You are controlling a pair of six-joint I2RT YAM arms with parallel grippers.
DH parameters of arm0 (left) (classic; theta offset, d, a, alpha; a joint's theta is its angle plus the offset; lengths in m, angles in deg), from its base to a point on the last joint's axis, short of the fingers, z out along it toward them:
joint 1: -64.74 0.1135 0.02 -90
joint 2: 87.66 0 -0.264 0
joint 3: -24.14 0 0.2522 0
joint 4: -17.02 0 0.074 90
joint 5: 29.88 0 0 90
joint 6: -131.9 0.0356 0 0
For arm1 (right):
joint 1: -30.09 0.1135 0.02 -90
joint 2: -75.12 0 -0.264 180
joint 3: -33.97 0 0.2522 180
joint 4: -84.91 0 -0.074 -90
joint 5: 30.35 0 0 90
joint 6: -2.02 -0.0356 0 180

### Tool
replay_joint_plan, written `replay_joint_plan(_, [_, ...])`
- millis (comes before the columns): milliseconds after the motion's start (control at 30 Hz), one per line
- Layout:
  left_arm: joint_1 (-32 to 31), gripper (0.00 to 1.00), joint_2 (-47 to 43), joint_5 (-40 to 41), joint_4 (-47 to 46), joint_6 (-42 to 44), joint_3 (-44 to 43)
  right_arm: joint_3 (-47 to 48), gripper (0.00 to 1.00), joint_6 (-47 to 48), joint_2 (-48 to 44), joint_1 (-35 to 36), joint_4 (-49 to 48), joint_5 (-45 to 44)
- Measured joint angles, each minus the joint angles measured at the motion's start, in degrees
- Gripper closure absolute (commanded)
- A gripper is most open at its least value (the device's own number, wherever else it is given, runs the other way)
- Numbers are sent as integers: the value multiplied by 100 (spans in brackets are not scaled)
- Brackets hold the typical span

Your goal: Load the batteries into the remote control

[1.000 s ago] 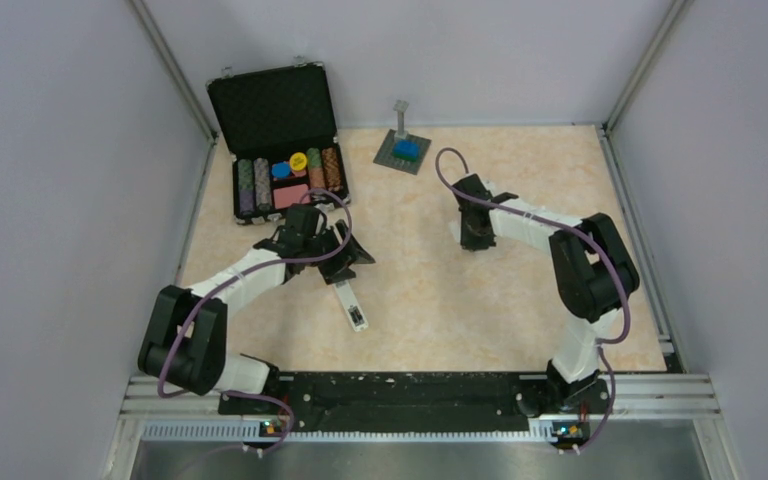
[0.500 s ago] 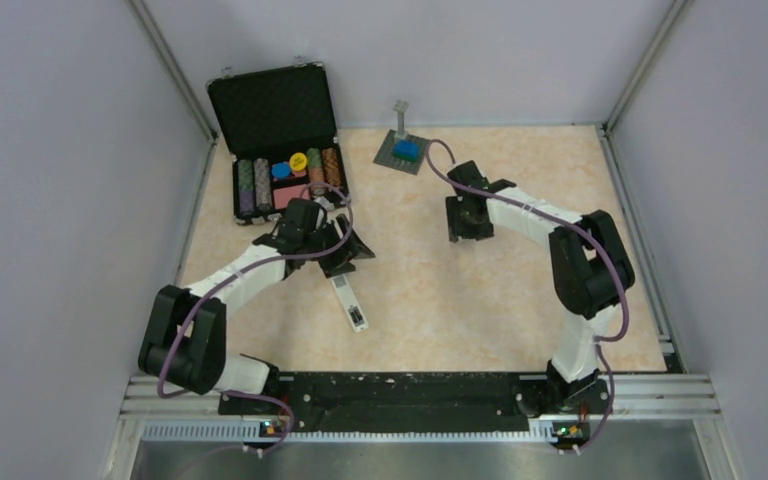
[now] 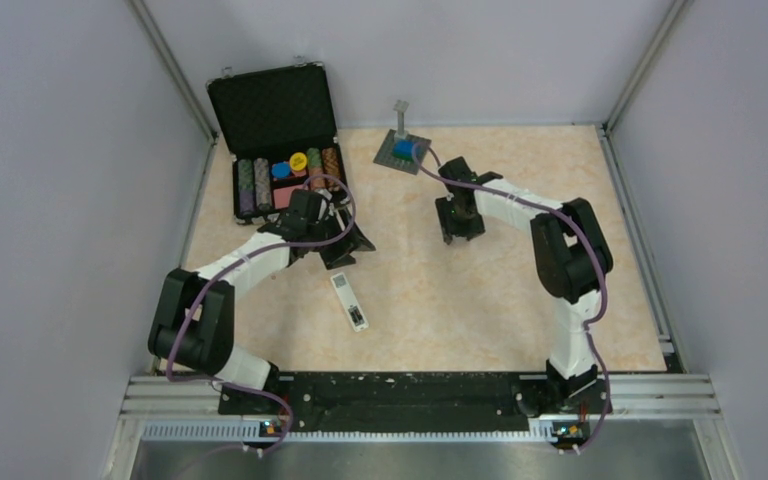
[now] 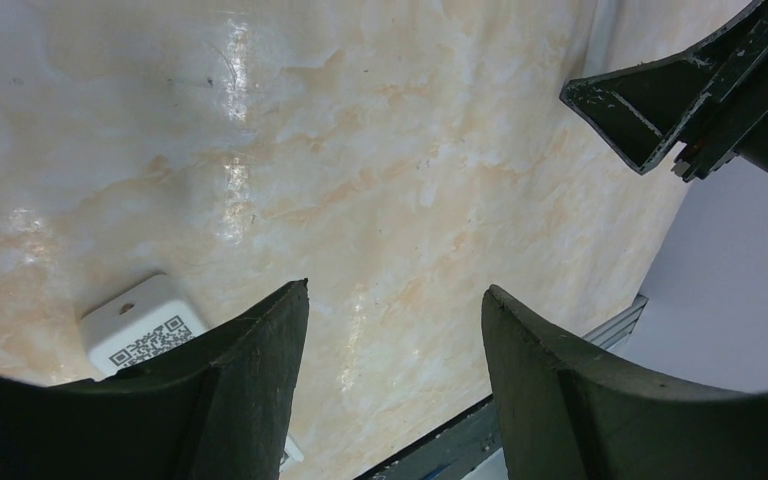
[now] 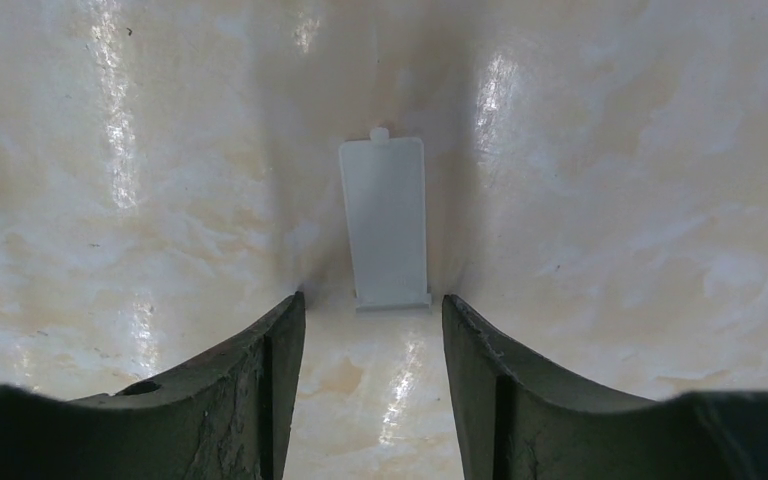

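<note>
Left gripper [image 4: 395, 300] released, empty, remote [image 3: 350, 302] just beside it. Right gripper [image 5: 372, 305] released; cover plate [image 5: 386, 220] lies flat ahead of its fingertips.

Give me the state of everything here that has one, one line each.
left gripper: open, empty.
right gripper: open, above the cover plate, not gripping it.
cover plate: detached, lying flat on the table.
remote control: lying flat on the table, unheld.
chip case: lid open.
batteries: in the remote's open compartment.
</note>
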Motion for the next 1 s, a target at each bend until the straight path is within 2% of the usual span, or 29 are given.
replay_joint_plan(100, [28, 32, 31, 0, 9, 11, -4, 61, 55, 24, 63, -20, 125, 39])
replay_joint_plan(300, [48, 31, 39, -2, 7, 13, -4, 151, 57, 61, 111, -101, 269, 219])
replay_joint_plan(633, [59, 32, 39, -9, -15, 9, -4, 369, 76, 122, 254, -111, 511, 142])
replay_joint_plan(1000, [59, 31, 39, -107, -140, 2, -4, 289, 76, 129, 195, -111, 428, 149])
